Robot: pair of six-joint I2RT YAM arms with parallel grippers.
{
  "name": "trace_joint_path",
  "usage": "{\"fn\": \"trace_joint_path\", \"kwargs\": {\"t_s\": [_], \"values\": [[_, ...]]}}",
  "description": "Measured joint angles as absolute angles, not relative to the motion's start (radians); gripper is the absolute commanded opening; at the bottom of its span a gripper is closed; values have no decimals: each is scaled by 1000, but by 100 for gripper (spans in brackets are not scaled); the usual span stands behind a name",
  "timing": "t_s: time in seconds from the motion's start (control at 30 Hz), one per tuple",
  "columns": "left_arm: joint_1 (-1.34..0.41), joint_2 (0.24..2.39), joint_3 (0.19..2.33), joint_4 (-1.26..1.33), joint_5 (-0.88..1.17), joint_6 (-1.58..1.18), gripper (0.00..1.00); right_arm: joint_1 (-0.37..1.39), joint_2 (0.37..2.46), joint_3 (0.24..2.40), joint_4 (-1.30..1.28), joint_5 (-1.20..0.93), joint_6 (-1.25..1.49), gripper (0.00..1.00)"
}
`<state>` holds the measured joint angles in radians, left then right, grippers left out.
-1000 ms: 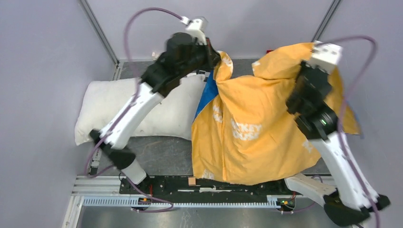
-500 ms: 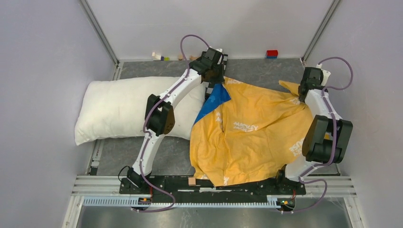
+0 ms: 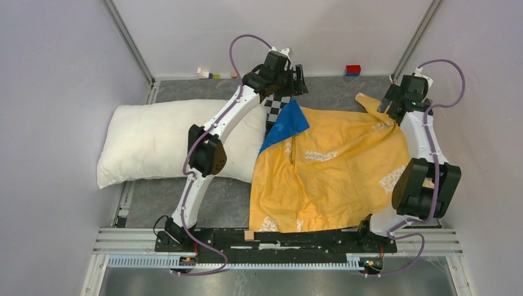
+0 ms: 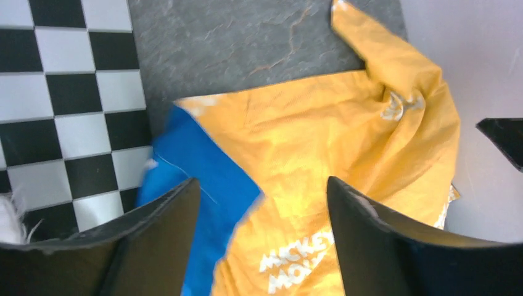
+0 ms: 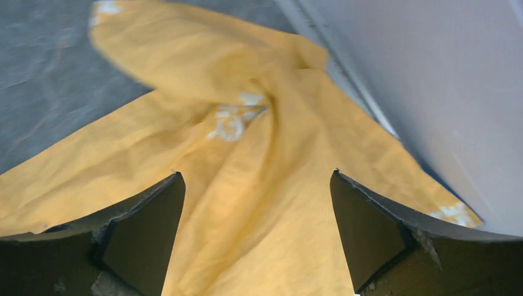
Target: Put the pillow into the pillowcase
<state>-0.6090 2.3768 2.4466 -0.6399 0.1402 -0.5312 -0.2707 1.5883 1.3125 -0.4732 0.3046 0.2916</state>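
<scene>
- The left gripper (image 4: 262, 185) is open and holds nothing. It hangs over the far edge of the worktop, above the spot where the checkerboard (image 4: 68, 92) and the pillowcase's blue side meet.
- The right gripper (image 5: 257, 174) is also open and empty, above the pillowcase's bunched tail at the far right corner.
- The pillow (image 3: 142, 145) lies along the left side, not in the case at all. Its long axis runs left to right, about parallel to the near edge. Its right end touches the pillowcase's left edge.
- The pillowcase lies spread nearly flat from the centre to the right edge, with one pointed tail toward the far right corner. It looks about as wide as it is deep, so I cannot name a long axis, and I cannot tell which edge is the mouth.
- Risk: the layers lie flat together, so a pinch is likely to take both and shut the mouth instead of opening it.
- Risk: the blue side of the case shows at its far left corner, so a grasp there may take both layers or catch only one.
- Risk: the pillow is plump and the fabric thin, so pushing it at a slack mouth would probably bunch the case or slide it toward the right edge.
- Risk: the left arm crosses over the pillow and could drag it.
</scene>
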Motion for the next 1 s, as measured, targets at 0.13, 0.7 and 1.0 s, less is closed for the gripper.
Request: {"fn": "trace_joint_path", "kwargs": {"t_s": [0.13,0.7,1.0], "values": [[-609,2325,2360,-674,94,-526,97,-173,1529,1310,-471,244,288,95],[-681,1908,1773,-875,-535,-369,97,278,1323,1056,-284,-6,327,98],[-682,2066,1769,-876,-656,-315,3,358,1338,982,-192,-78,355,98]]}}
